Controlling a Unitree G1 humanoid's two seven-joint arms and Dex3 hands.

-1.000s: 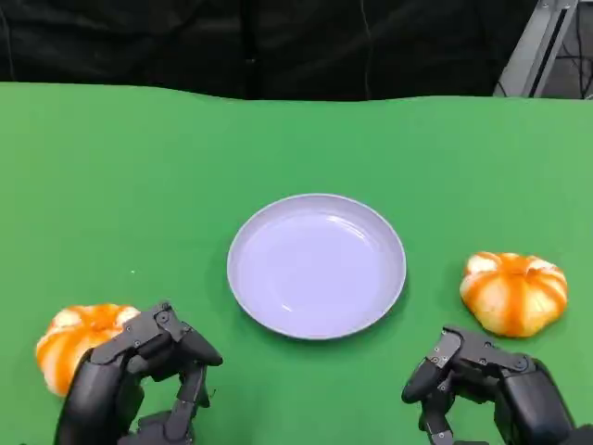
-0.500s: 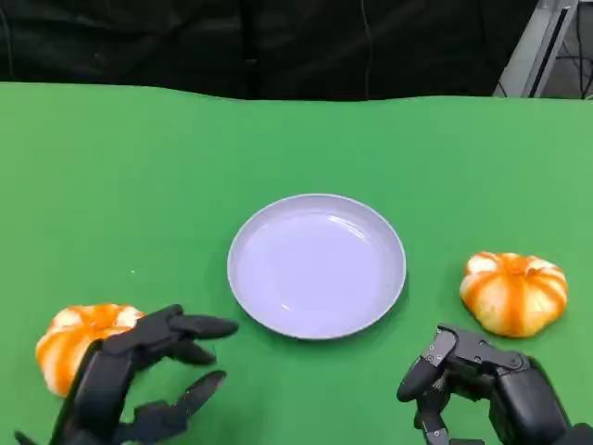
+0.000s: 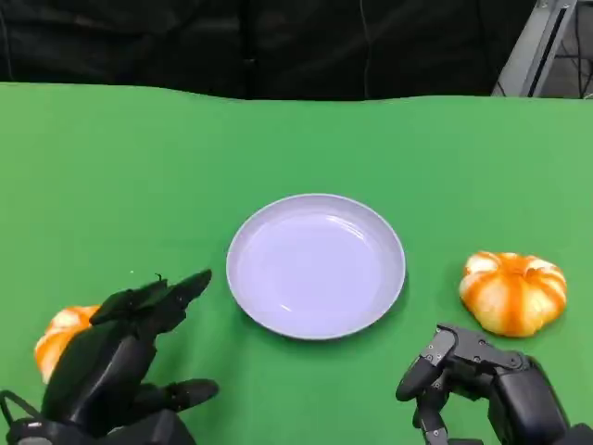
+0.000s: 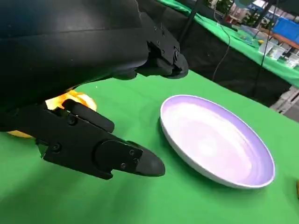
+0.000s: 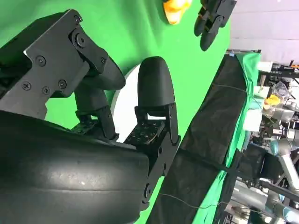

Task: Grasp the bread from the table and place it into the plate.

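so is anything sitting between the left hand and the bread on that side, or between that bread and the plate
Nothing visible. The left hand hangs open right beside the left bread, and only bare green table lies between that bread and the plate.

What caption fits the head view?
Left hand opens beside one bread; empty plate waits.
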